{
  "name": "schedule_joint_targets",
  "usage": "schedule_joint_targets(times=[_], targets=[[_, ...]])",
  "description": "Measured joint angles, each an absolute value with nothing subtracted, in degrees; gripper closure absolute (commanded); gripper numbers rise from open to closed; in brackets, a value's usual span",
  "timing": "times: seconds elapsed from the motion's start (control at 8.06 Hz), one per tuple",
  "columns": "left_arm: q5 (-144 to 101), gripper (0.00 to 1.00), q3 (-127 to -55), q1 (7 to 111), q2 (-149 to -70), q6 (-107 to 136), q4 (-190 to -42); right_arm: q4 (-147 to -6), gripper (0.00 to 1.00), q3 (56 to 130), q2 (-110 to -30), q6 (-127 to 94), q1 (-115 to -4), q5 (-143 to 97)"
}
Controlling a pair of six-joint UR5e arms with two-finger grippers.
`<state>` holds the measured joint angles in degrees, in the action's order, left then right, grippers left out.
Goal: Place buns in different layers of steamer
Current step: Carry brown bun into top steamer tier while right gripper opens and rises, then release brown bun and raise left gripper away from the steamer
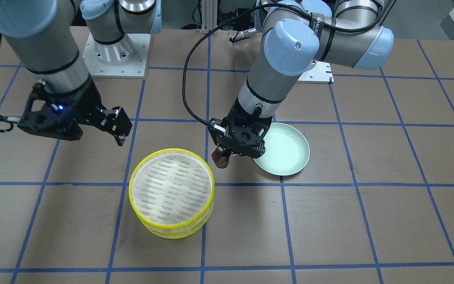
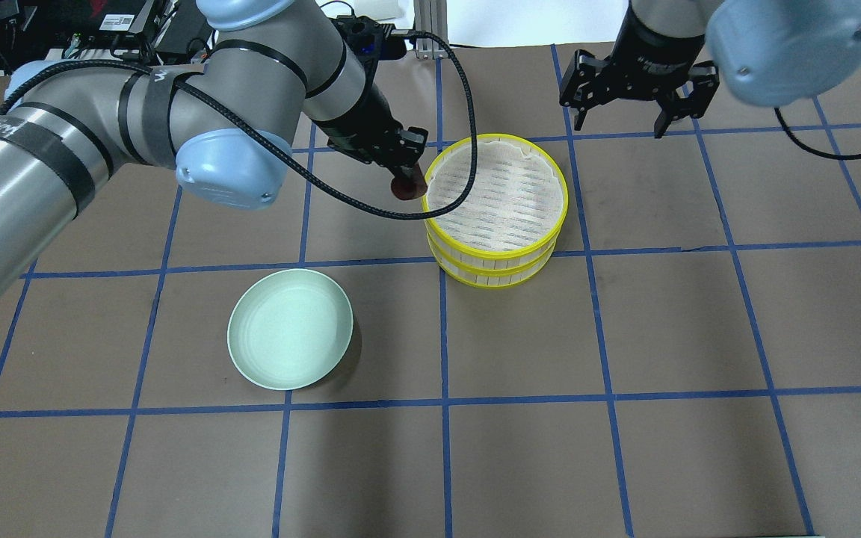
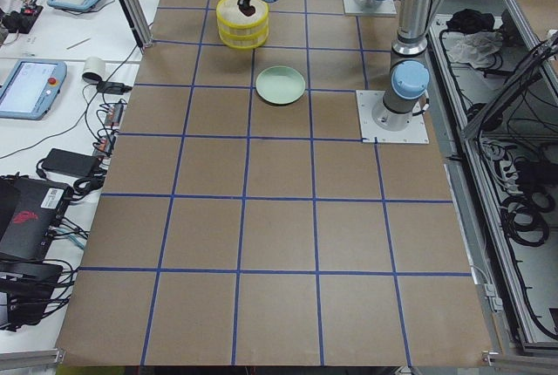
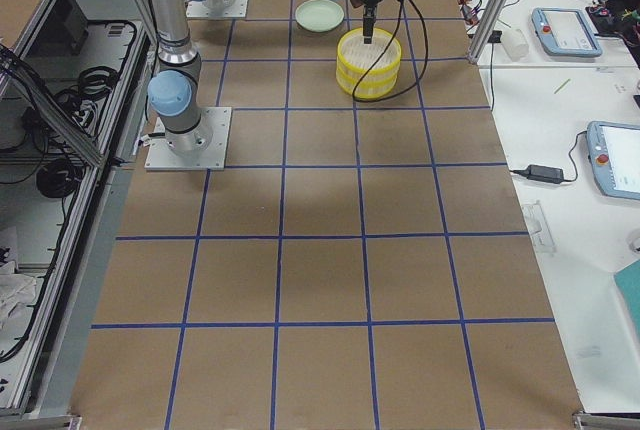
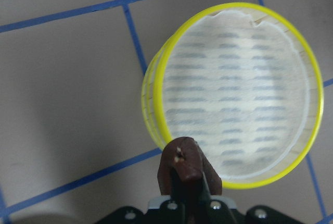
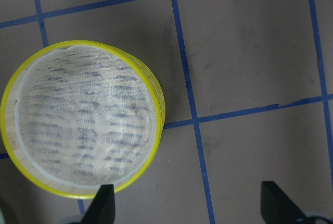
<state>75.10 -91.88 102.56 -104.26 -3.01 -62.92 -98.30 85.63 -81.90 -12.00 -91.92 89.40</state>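
Note:
The steamer (image 1: 172, 189) is a stack of yellow-rimmed trays with a pale slatted floor; its top layer (image 2: 498, 196) holds nothing. My left gripper (image 2: 403, 173) is shut on the dark reddish-brown bun (image 2: 406, 188) and holds it in the air just outside the steamer's rim. The bun also shows in the front view (image 1: 221, 159) and in the left wrist view (image 5: 186, 162), over the rim's edge. My right gripper (image 2: 619, 119) is open and holds nothing, beyond the steamer; its fingers (image 6: 104, 204) are spread wide. The cream-white bun is not in view.
A pale green plate (image 2: 290, 329) lies on the brown table with nothing on it, to the left of the steamer and nearer the robot; it also shows in the front view (image 1: 286, 154). Blue tape lines grid the table.

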Motion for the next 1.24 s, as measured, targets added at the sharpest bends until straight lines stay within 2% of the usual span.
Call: schedule_joint_targets(times=[0.25,0.37,0.5,0.62,0.74,1.24], targets=[[68.92,1.0,-92.05,104.14,-107.14,0.29,-55.15,-88.89,0.0,80.71,-83.91,-11.93,-90.96,88.1],[67.02,0.84,-92.09,104.92,-109.0,1.49,-51.65,-87.3,0.0,80.28,-84.25,-11.9,-90.85,87.81],[66.02,0.58,-92.13,105.58,-110.83,2.81,-48.94,-86.62,0.0,80.29,-84.45,-11.88,-90.83,87.69],[65.58,0.24,-92.04,106.01,-112.52,3.62,-46.95,-86.27,0.0,80.47,-84.72,-11.87,-90.84,87.64],[65.39,0.02,-91.9,106.23,-113.95,3.98,-45.48,-86.02,0.0,81.25,-85.26,-11.83,-90.85,87.6],[65.19,0.0,-91.6,106.43,-115.37,7.35,-43.62,-85.95,0.0,84.01,-87.21,-11.87,-90.83,88.29]])
